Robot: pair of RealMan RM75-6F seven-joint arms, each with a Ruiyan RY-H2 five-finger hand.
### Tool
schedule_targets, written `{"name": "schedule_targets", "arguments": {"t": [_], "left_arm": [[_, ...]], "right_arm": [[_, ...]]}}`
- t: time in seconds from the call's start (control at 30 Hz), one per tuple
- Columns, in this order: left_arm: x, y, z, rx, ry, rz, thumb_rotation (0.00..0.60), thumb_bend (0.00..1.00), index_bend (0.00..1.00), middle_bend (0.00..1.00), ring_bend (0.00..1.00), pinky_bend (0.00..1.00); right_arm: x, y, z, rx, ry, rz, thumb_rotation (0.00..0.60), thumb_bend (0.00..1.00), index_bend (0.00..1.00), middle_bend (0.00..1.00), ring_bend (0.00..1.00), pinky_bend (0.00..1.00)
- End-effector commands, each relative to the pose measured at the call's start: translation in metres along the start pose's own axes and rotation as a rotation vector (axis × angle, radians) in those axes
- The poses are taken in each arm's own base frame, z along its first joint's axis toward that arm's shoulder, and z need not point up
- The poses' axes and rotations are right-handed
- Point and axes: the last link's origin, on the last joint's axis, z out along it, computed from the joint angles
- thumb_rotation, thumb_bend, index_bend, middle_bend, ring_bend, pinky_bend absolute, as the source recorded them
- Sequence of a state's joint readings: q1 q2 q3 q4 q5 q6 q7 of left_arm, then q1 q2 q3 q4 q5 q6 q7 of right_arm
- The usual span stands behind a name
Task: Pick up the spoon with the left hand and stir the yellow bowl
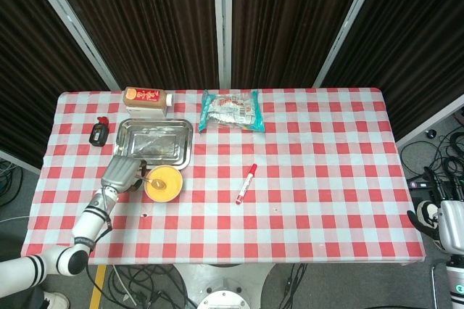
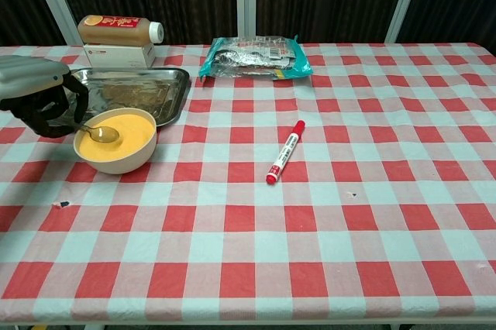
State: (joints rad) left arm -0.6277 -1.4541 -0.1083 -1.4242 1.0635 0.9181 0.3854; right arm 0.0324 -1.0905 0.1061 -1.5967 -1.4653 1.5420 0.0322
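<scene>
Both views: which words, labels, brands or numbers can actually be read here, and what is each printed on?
None can be quoted.
Bottle lying on a white box: red print on its label, blurred.
Foil snack bag: printing too small.
Red marker: dark marks on its white barrel, unreadable.
Small black item at the table's left edge: no legible text.

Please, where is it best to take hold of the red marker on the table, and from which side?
Grip the marker at mid-barrel, coming from above with fingers across its narrow width. It lies flat and diagonal on the cloth, cap end farther from the front edge, with nothing close beside it.
</scene>
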Motion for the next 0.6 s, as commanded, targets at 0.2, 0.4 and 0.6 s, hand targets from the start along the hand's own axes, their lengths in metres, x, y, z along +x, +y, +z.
{"name": "schedule_targets", "arguments": {"t": [0.2, 0.4, 0.6], "left_arm": [[0.017, 0.0, -0.013, 0.014, 0.136, 0.195, 0.6, 0.38, 0.62, 0.95, 0.93, 1.0], [0.019, 0.018, -0.014, -0.008, 0.211, 0.442, 0.6, 0.38, 0.64, 0.95, 0.93, 1.0], [0.017, 0.032, -0.008, -0.014, 0.234, 0.638, 0.6, 0.38, 0.64, 0.96, 0.93, 1.0]], "right_arm": [[0.001, -0.001, -0.001, 0.008, 0.007, 0.002, 0.6, 0.14, 0.08, 0.24, 0.06, 0.15], [0.0, -0.001, -0.003, 0.014, 0.006, 0.007, 0.6, 0.14, 0.08, 0.24, 0.06, 0.15], [0.003, -0.002, -0.004, 0.015, 0.014, 0.004, 0.6, 0.14, 0.08, 0.24, 0.06, 0.15]]}}
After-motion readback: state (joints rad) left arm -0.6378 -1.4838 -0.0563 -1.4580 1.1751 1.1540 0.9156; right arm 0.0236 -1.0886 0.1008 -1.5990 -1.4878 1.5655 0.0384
